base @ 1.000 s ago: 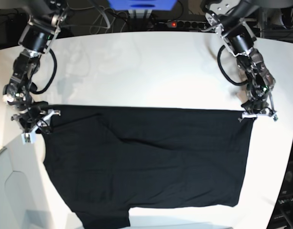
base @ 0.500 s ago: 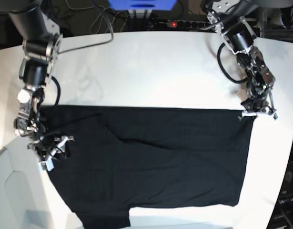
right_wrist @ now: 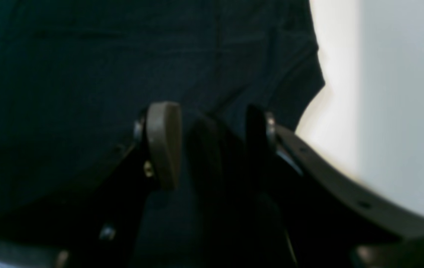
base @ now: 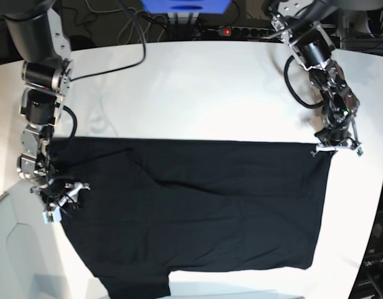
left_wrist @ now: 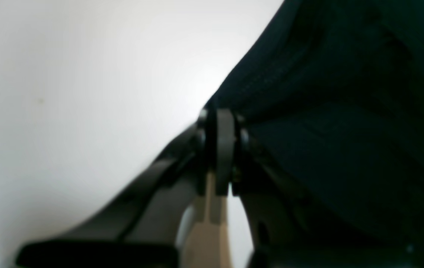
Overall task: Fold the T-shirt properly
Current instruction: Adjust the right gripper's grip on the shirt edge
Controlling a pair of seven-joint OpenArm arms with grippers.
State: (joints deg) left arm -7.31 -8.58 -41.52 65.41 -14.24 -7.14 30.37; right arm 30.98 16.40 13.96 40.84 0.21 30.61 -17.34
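Note:
The black T-shirt [base: 197,205] lies spread flat on the white table [base: 191,87], with one sleeve at the near edge. My left gripper [base: 333,149] is at its far right corner. In the left wrist view that gripper [left_wrist: 220,115] is shut, with its tips pinching the cloth's hem [left_wrist: 346,111]. My right gripper [base: 61,204] is low over the shirt's left edge. In the right wrist view it [right_wrist: 210,123] stands open, with its tan pad [right_wrist: 163,145] and the other finger apart over the dark fabric [right_wrist: 85,56].
A power strip with a red light [base: 235,30], cables and a blue box [base: 185,5] lie behind the table. The table's left rim, with a grey surface [base: 17,249] below it, runs close to my right gripper. The right rim [base: 372,187] is near my left gripper.
My right gripper has moved from the shirt's far left corner down along the left edge, staying open. The left gripper has held still on its corner.

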